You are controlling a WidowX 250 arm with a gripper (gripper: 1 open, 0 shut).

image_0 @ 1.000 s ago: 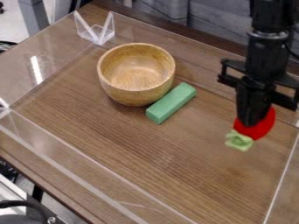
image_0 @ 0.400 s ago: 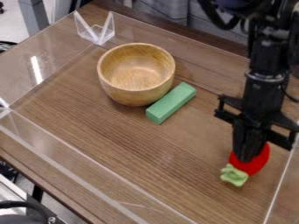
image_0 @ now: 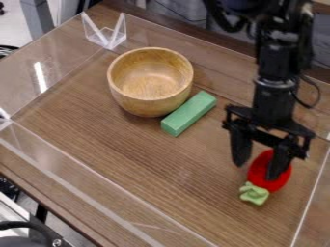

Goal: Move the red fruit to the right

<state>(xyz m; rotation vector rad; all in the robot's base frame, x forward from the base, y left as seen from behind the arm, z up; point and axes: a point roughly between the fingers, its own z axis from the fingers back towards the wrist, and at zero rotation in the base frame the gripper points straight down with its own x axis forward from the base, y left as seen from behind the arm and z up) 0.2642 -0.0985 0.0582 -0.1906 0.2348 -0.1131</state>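
The red fruit (image_0: 269,174), a small red toy with a light green cap (image_0: 257,195), lies on the wooden table (image_0: 129,164) near the right front edge. My gripper (image_0: 267,154) points down right over it, its black fingers (image_0: 240,145) spread wide on either side of the fruit. The jaws stand open and the fruit rests on the table between them.
A wooden bowl (image_0: 150,81) sits at the back centre. A green rectangular block (image_0: 188,114) lies just right of the bowl. A clear plastic wall (image_0: 316,193) rims the table, close to the fruit on the right. A clear stand (image_0: 103,32) is at the back left.
The gripper carried the fruit down and toward the front, then opened its jaws. The fruit now lies on the table, let go.
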